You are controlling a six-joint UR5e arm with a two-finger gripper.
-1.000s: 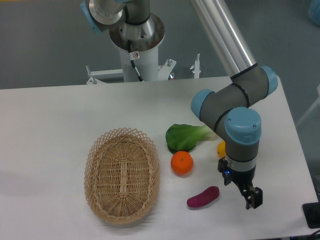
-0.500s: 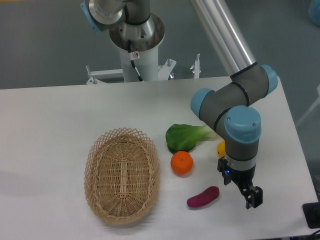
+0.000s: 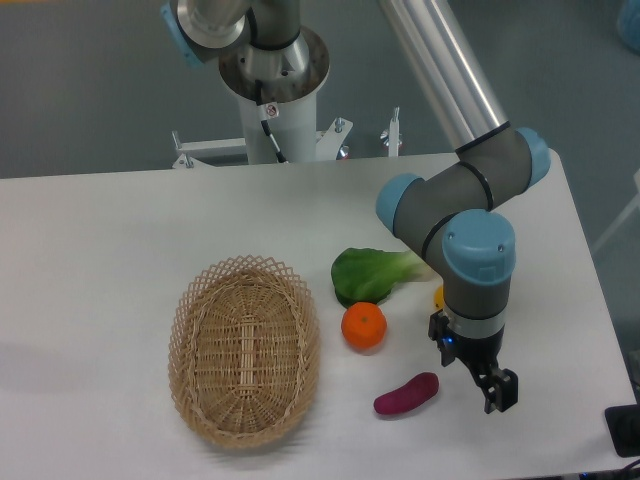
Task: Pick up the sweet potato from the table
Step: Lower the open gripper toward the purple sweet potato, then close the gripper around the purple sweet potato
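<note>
The sweet potato (image 3: pixel 406 394) lies flat on the white table (image 3: pixel 100 240), below and to the right of the orange (image 3: pixel 364 326) and well right of the wicker basket (image 3: pixel 244 349). The pincer (image 3: pixel 494 392) hangs just to the right of the sweet potato's upper end, apart from it and holding nothing; how far its fingers are spread cannot be told from this angle. A leafy green vegetable (image 3: pixel 372 273) sits just above the orange.

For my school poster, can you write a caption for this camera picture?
Robot gripper hovers beside a purple sweet potato on the white table.
</note>
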